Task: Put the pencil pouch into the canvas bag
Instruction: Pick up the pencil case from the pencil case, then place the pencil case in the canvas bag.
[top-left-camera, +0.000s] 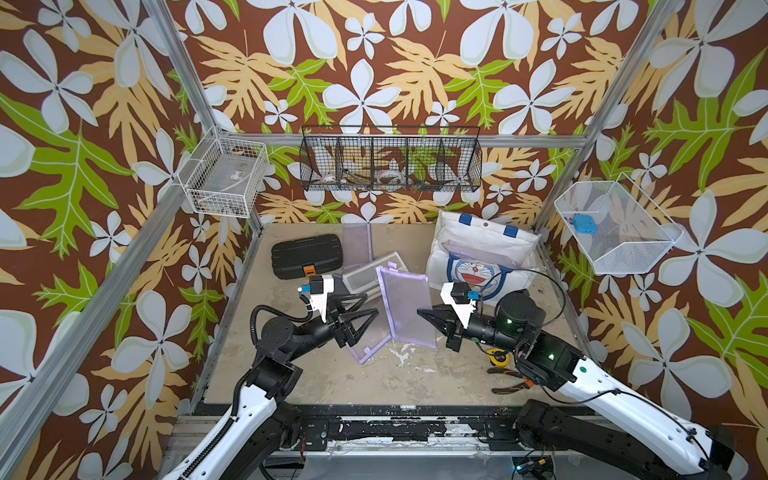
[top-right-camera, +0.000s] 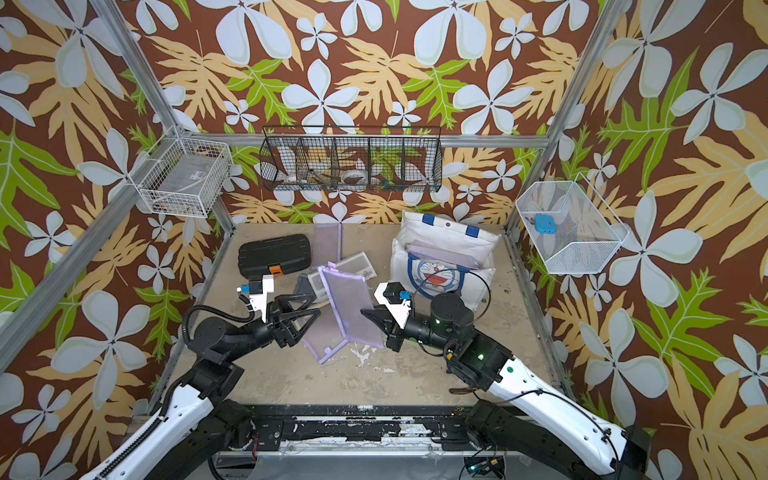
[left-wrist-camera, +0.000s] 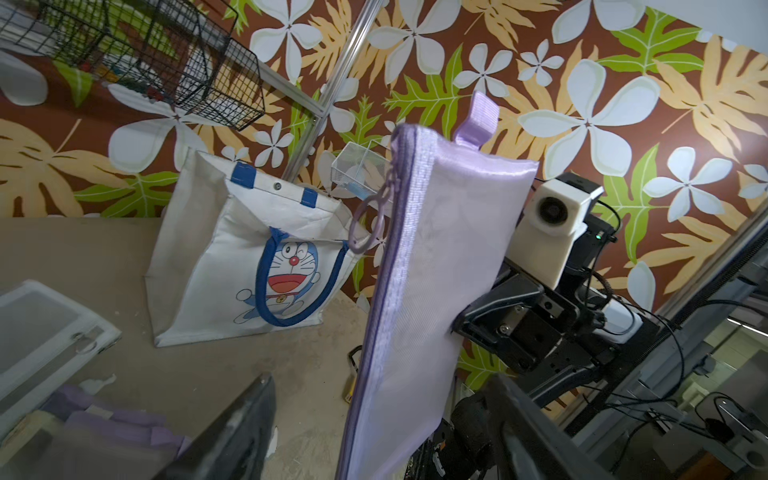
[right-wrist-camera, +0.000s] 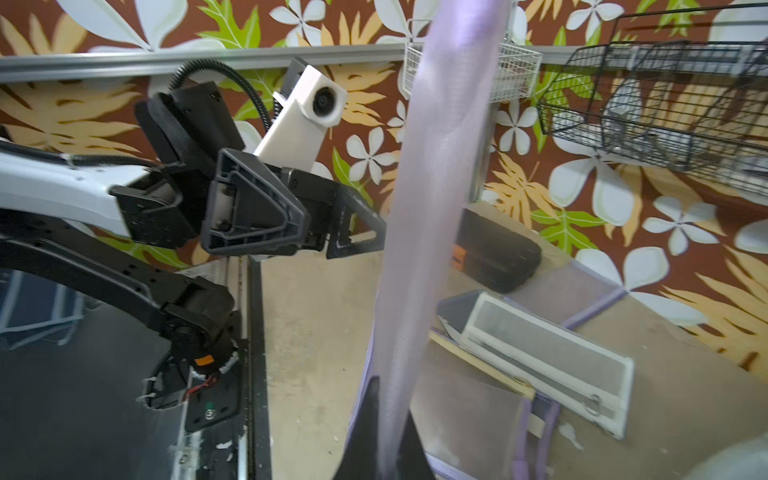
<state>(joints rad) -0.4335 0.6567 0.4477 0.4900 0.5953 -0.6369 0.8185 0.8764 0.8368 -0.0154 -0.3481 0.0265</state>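
While the right pincer (top-left-camera: 422, 312) is clenched on one edge of the purple mesh pencil pouch (top-left-camera: 405, 307), the left pincer (top-left-camera: 371, 304) is released beside it. The pouch is held upright above the surface (top-left-camera: 332, 382), near the Doraemon-printed canvas bag (top-left-camera: 486, 232). Snagging on the slack bag rim may be caused by the one-edge grip. No writing is legible.
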